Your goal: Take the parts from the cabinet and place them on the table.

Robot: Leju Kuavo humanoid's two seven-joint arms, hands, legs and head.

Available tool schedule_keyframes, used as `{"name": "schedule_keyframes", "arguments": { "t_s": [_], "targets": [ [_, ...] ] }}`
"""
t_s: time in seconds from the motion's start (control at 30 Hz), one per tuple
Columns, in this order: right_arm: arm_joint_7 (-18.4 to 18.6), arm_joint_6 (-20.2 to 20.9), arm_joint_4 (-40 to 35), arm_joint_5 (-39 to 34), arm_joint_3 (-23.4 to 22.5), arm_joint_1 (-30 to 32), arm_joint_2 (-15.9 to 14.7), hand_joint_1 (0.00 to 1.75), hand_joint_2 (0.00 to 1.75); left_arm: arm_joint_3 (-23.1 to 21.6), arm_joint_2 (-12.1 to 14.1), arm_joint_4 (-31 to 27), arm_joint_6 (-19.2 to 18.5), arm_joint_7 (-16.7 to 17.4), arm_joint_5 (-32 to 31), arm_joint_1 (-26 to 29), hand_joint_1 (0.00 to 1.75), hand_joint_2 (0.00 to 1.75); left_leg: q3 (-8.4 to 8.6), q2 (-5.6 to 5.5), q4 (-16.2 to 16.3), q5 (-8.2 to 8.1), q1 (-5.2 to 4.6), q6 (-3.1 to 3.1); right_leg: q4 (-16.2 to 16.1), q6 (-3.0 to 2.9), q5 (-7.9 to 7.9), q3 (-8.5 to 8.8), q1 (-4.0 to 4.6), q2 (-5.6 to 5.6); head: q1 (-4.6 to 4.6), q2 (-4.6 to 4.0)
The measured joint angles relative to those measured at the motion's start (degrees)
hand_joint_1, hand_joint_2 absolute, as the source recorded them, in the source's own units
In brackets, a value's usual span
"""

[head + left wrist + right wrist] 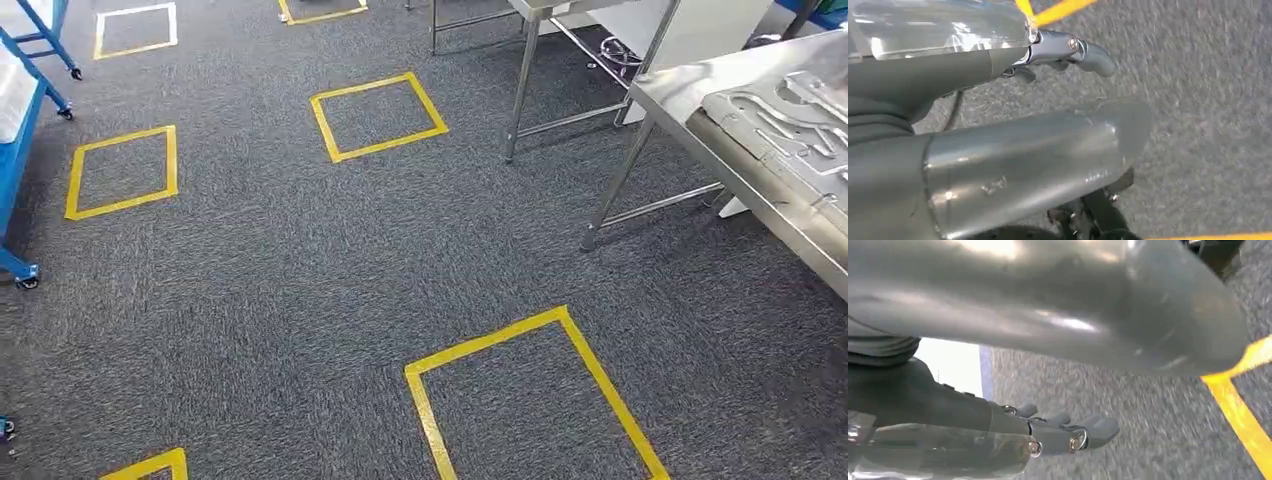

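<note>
Overhead, the head view looks down on grey carpet (260, 270) marked with yellow tape squares (378, 116). A steel worktop (700, 95) stands at the right edge of the frame, and a flat grey metal part (790, 115) with cut-out shapes lies on it. A second steel frame (530, 70) stands at upper centre. Blue frame with castors (25, 180) runs down the left edge.

Left wrist view: left hand (998, 130) hangs over the carpet, thick thumb across the lower half of the frame, darker fingers (1068, 50) stretched out at top centre. A clear, glossy sheet-like thing (938, 27) sits against the fingers at upper left; cannot tell whether the fingers clamp it.

Right wrist view: right hand (1048, 315) also over carpet, thumb across the top of the frame, fingers (1073, 432) out straight and lying close together at lower centre. A glossy dark piece (938, 450) lies alongside them at lower left; cannot tell whether it is held. Yellow tape (1243, 420) at right edge.
</note>
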Motion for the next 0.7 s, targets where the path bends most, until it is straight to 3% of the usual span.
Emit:
{"name": "schedule_keyframes", "arguments": {
  "t_s": [0.07,0.1,0.13,0.17,0.2,0.23,0.27,0.3,0.4,0.43,0.47,0.5,0.53,0.57,0.6,0.63,0.67,0.7],
  "targets": [
    [0.02,0.0,-0.04,0.07,-0.13,0.26,-0.05,0.0,0.0,0.0,0.0,-0.11,0.0,-0.02,0.0,-0.25,0.0,0.0,-4.31,0.73,9.43,-4.74,0.24,-0.67,0.05,-0.16,-0.14,-0.03,0.16,-1.73,-0.11,0.0],
    [0.02,0.0,-0.07,0.19,-0.2,0.26,-0.13,0.0,0.0,0.0,0.0,-0.13,-0.04,-0.13,-0.04,-0.23,0.0,0.0,-5.68,0.85,12.58,-5.68,0.3,-0.87,0.08,-0.14,-0.22,-0.09,0.18,-2.45,-0.13,0.0],
    [0.02,0.04,-0.07,0.35,-0.24,0.23,-0.13,0.0,0.0,0.0,0.0,-0.13,-0.13,-0.33,-0.07,-0.13,0.0,0.0,-5.73,0.96,13.02,-5.15,0.34,-0.93,0.13,-0.07,-0.31,-0.04,0.18,-3.16,-0.11,0.0],
    [0.02,0.13,-0.07,0.41,-0.28,0.18,-0.13,0.0,0.0,0.0,0.02,-0.13,-0.15,-0.46,-0.07,0.01,0.0,0.0,-4.36,1.08,10.45,-3.38,0.34,-0.95,0.17,0.03,-0.46,0.06,0.17,-3.78,-0.15,0.0],
    [0.02,0.18,-0.07,0.46,-0.31,0.14,-0.13,0.0,0.0,0.0,0.02,-0.15,-0.18,-0.55,-0.07,0.06,0.0,0.0,-1.91,1.32,6.17,-1.17,0.34,-0.89,0.2,0.14,-0.62,0.24,0.15,-4.35,-0.13,0.0],
    [0.02,0.26,-0.04,0.55,-0.31,0.08,-0.13,0.0,0.0,0.0,0.02,-0.15,-0.2,-0.57,-0.07,0.03,0.0,0.0,1.58,2.4,-0.11,1.43,0.33,-0.7,0.24,0.37,-0.85,0.54,0.15,-5.02,-0.13,0.0],
    [0.02,0.35,-0.04,0.57,-0.31,0.07,-0.13,0.0,0.0,0.0,0.0,-0.15,-0.24,-0.61,-0.09,-0.07,0.0,0.0,4.08,5.06,-4.51,2.6,0.16,-0.42,0.33,0.68,-1.08,0.86,0.33,-5.47,-0.13,0.0],
    [0.09,0.35,-0.04,0.59,-0.35,0.09,-0.13,0.0,0.0,0.02,0.02,-0.15,-0.26,-0.63,-0.13,-0.27,0.0,0.0,4.42,5.7,-5.29,2.26,-0.24,0.22,0.51,1.12,-1.42,0.96,0.76,-5.97,-0.06,0.0],
    [0.35,0.48,-0.06,0.76,-0.37,-0.33,-0.13,0.0,0.0,0.04,0.02,-0.18,-0.22,-0.46,-0.41,-0.14,0.0,0.0,3.81,3.82,-5.34,2.27,-0.56,1.18,0.24,1.82,-1.55,1.4,0.63,-7.19,0.2,0.0],
    [0.35,0.5,-0.07,0.92,-0.37,-0.62,-0.13,0.0,0.0,0.07,0.02,-0.18,-0.18,-0.3,-0.66,-0.14,0.0,0.0,4.12,3.16,-5.91,2.62,-0.24,1.73,0.29,2.3,-1.79,1.61,0.55,-7.46,0.18,0.0],
    [0.46,0.52,-0.07,1.05,-0.41,-0.48,-0.24,0.0,0.0,0.07,0.0,-0.18,-0.15,-0.13,-0.7,-0.13,0.0,0.0,4.48,2.73,-6.27,2.95,-0.04,2.14,1.35,2.72,-2.68,1.42,0.21,-4.53,0.31,0.0],
    [0.46,0.55,-0.04,1.14,-0.44,-0.34,-0.26,0.0,0.0,0.09,0.0,-0.18,-0.13,0.02,-0.83,-0.22,0.0,0.0,4.36,2.31,-6.32,3.09,-0.01,2.53,3.87,2.75,-4.55,0.06,0.16,-2.09,0.42,0.0],
    [0.46,0.57,-0.04,1.27,-0.48,-0.31,-0.26,0.0,0.0,0.11,0.02,-0.18,-0.13,0.05,-0.85,-0.39,0.0,0.0,4.2,1.69,-6.32,3.17,-0.03,2.72,8.47,2.79,-7.15,-2.23,0.09,-0.91,0.57,0.0],
    [0.52,0.61,-0.04,1.38,-0.57,-0.21,-0.26,0.0,0.0,0.13,0.04,-0.18,-0.13,0.11,-0.9,-0.55,0.0,0.0,4.08,0.97,-6.31,3.21,-0.16,2.85,13.79,2.88,-9.38,-4.93,0.02,-0.52,0.55,0.0],
    [0.52,0.66,-0.04,1.42,-0.74,-0.14,-0.26,0.0,0.0,0.13,0.04,-0.18,-0.13,0.13,-1.09,-0.59,0.0,0.0,4.03,0.23,-6.28,3.21,-0.24,2.89,17.61,2.91,-10.51,-7.0,0.01,-0.42,0.59,0.0],
    [0.55,0.66,-0.04,1.44,-0.85,-0.09,-0.26,0.0,0.0,0.15,0.04,-0.18,-0.13,0.15,-1.18,-0.57,0.0,0.0,4.08,-0.6,-6.25,3.21,-0.28,2.89,19.16,2.91,-10.1,-8.07,-0.01,-0.4,0.55,0.0],
    [0.55,0.66,-0.04,1.44,-0.94,-0.09,-0.26,0.0,0.0,0.15,0.04,-0.18,-0.13,0.18,-1.18,-0.55,0.0,0.0,4.18,-1.39,-6.21,3.2,-0.28,2.88,17.81,2.85,-8.31,-7.79,-0.02,-0.35,0.57,0.0],
    [0.55,0.66,-0.04,1.44,-0.96,-0.09,-0.31,0.0,0.0,0.17,0.04,-0.18,-0.13,0.22,-1.18,-0.51,0.0,0.0,4.3,-2.24,-6.11,3.15,-0.27,2.8,14.02,2.75,-5.4,-6.34,-0.04,-0.18,0.57,0.0]
  ]
}}
